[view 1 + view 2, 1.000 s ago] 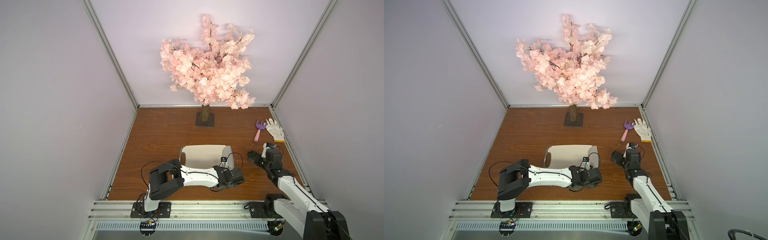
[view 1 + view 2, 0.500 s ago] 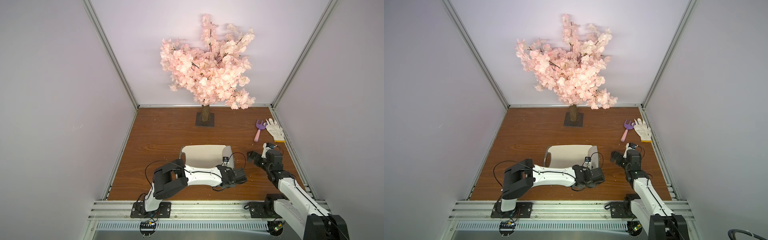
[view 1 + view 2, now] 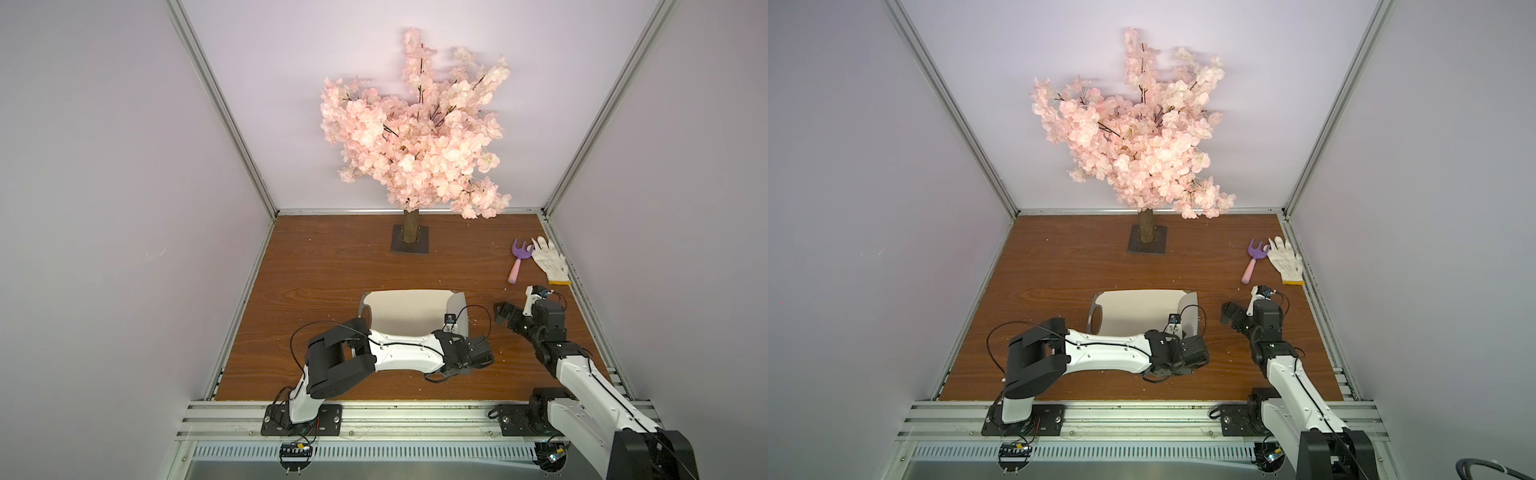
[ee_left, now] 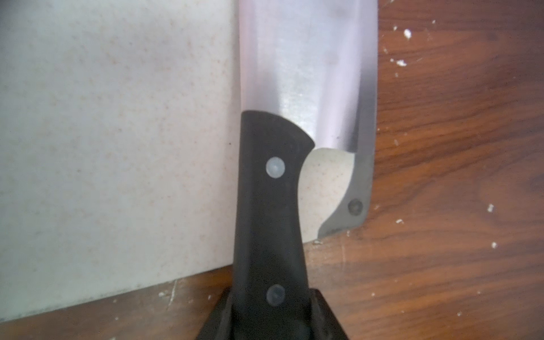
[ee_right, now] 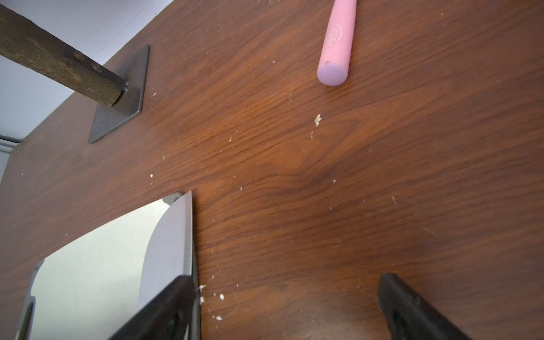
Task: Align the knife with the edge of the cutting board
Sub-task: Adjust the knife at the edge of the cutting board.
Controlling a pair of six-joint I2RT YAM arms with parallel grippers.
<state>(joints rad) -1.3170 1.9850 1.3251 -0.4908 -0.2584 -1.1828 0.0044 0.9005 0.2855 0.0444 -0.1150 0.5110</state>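
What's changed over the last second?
The left gripper edged slightly toward the right gripper and closed on the black riveted handle of the grey steel knife. The knife, the pale beige plastic cutting board and that open gripper stayed put.

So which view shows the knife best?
The left wrist view: the knife fills it, black riveted handle and broad blade lying along the cutting board's edge. The right wrist view shows only part of the blade; in both top views it is a small sliver, its handle hidden under the left arm.
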